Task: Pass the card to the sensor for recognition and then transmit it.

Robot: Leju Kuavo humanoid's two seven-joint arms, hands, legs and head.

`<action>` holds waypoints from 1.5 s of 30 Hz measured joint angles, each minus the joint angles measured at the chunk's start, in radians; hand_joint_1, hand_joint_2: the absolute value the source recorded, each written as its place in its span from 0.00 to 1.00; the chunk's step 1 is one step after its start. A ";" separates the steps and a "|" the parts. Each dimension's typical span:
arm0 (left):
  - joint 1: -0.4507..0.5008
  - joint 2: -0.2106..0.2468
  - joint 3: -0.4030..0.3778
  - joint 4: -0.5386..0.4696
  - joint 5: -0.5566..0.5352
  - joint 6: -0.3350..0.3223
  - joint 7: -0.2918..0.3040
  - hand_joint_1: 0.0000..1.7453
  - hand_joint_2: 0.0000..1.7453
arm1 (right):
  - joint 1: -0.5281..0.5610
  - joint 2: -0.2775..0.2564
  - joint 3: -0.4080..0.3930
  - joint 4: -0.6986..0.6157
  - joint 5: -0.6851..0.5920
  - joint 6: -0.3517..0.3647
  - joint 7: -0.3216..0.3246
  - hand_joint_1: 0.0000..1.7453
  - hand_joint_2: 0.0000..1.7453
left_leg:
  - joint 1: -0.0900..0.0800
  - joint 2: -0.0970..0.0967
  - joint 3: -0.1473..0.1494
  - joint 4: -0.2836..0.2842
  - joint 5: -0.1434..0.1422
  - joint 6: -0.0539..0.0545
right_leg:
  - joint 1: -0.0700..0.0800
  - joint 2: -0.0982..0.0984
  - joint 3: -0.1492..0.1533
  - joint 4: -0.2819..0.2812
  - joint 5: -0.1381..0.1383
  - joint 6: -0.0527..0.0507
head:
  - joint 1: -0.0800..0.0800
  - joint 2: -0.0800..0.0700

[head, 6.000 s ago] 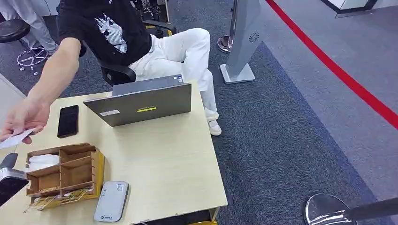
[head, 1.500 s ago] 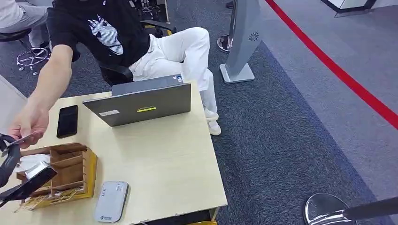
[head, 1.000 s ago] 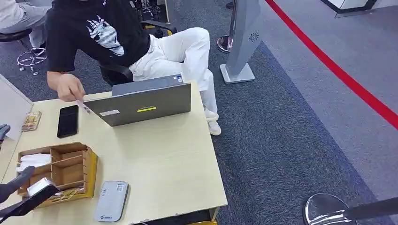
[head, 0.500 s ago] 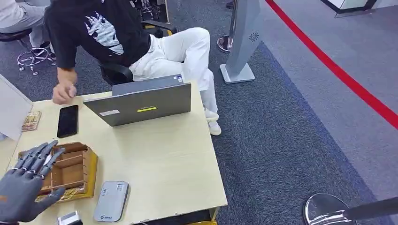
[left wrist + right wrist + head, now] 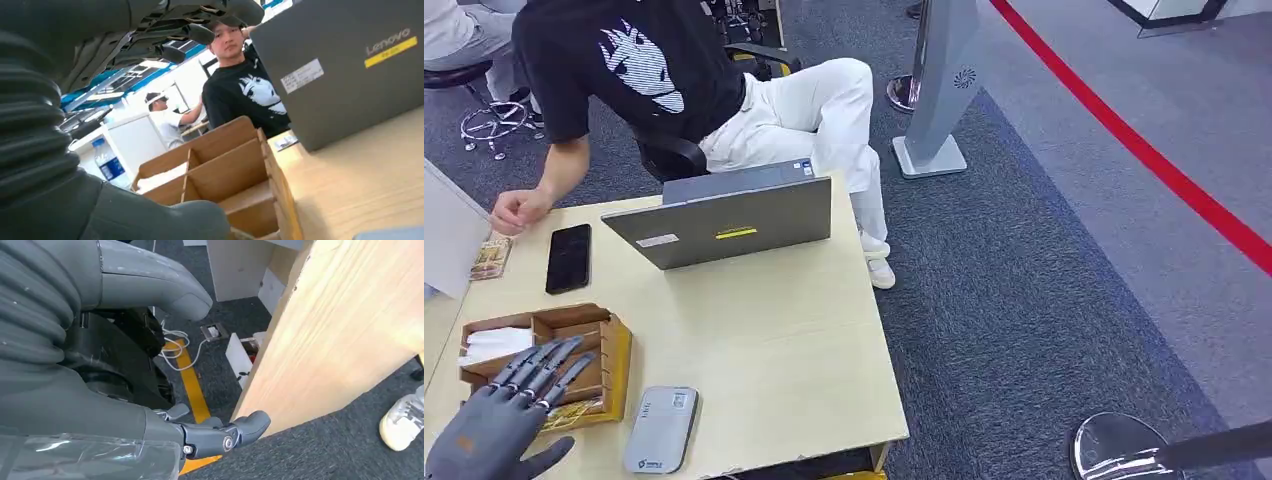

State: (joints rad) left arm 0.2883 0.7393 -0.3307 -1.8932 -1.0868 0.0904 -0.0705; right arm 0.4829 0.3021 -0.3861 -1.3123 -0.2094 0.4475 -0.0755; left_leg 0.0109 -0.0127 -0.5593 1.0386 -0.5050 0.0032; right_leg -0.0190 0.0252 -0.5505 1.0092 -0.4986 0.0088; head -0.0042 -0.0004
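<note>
A small yellowish-brown card [image 5: 489, 257] lies flat on the pale wooden tabletop [image 5: 774, 340], beyond the open wooden divided box [image 5: 618, 345] and close to the tabletop's left edge. Its print is too small to read. A person's hand [image 5: 516, 208] rests just beyond it, not touching it. White sheets [image 5: 494, 345] sit in the box's far left compartment, and whether they are cards cannot be told. A flat grey rounded sensor device [image 5: 661, 430] lies just right of the box's near corner.

The robot's left hand [image 5: 499, 425] is cut off by the picture's lower corner. It hovers over the box's near side with its fingers [image 5: 549, 365] straight and spread, holding nothing. The right hand [image 5: 100, 390] hangs below the tabletop's edge, away from the box. Most of its fingers are hidden, but its thumb and a dark finger [image 5: 225, 437] stand well apart with nothing between them.

A black phone [image 5: 569, 258] lies beyond the box, and a grey laptop [image 5: 734, 225] stands open to the right of that.
</note>
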 joint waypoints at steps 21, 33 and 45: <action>0.047 -0.056 -0.068 0.083 -0.046 0.172 0.168 0.00 1.00 | 0.032 0.000 0.003 -0.040 -0.054 -0.068 0.024 0.00 1.00 | 0.000 0.000 0.000 0.000 0.000 0.000 | 0.000 0.000 0.000 0.000 0.000 0.000 | 0.000 0.000; 0.066 -0.108 -0.016 0.153 -0.059 0.188 0.193 0.00 1.00 | 0.060 0.000 0.004 -0.084 -0.055 -0.057 0.057 0.00 1.00 | 0.000 0.000 0.000 0.000 0.000 0.000 | 0.000 0.000 0.000 0.000 0.000 0.000 | 0.000 0.000; 0.062 -0.161 0.082 0.187 -0.062 0.170 0.184 0.00 1.00 | 0.061 0.000 0.004 -0.092 -0.064 -0.054 0.061 0.00 1.00 | 0.000 0.000 0.000 0.000 0.000 0.000 | 0.000 -0.001 0.000 0.000 0.000 0.000 | 0.000 0.000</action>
State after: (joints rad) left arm 0.3502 0.5783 -0.2483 -1.7063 -1.1490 0.2609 0.1133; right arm 0.5444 0.3021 -0.3819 -1.4046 -0.2739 0.3937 -0.0141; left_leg 0.0109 -0.0129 -0.5592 1.0385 -0.5050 0.0032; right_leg -0.0190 0.0246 -0.5504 1.0091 -0.4986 0.0088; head -0.0042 -0.0004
